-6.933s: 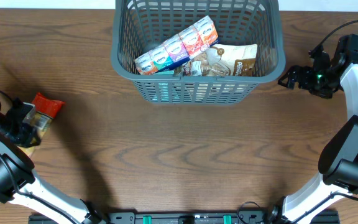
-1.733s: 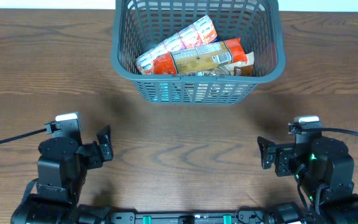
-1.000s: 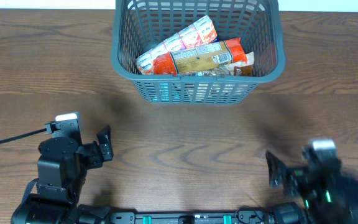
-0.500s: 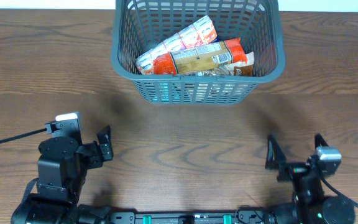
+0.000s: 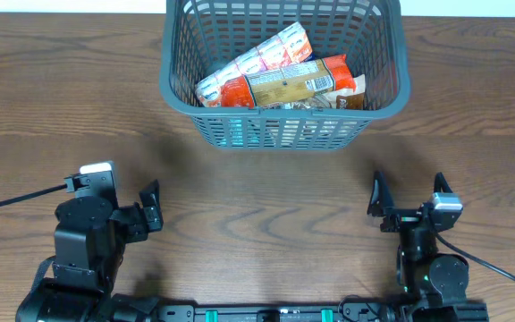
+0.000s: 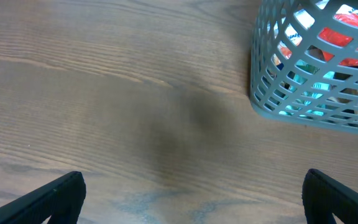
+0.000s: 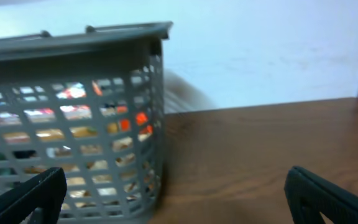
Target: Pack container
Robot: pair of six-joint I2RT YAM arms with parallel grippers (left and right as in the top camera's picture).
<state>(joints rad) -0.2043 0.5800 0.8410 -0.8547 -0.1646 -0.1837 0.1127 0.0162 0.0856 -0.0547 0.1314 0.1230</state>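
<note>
The container point(image 5: 170, 85), a large grey-blue lattice basket, stands at the back middle of the table. It holds a row of small cartons point(image 5: 257, 58) and a red and tan packet point(image 5: 293, 82) lying across other snacks. My left gripper point(image 5: 153, 207) is raised at the front left, open and empty. The left wrist view shows the gripper point(image 6: 191, 205) over bare wood, with the container point(image 6: 272, 93) at the upper right. My right gripper point(image 5: 407, 192) is at the front right, open and empty. In the right wrist view the gripper point(image 7: 176, 199) faces the container's point(image 7: 104, 50) right corner.
A black cable point(image 5: 16, 201) runs off to the left from the left arm. A black rail point(image 5: 257, 313) lines the table's front edge. Behind the table, a pale wall point(image 7: 260, 50) fills the right wrist view's upper half.
The right arm has swung its gripper from pointing left to facing the container and moved it up and toward the table's front edge. The left arm has put the red and tan packet in the basket and moved up.
</note>
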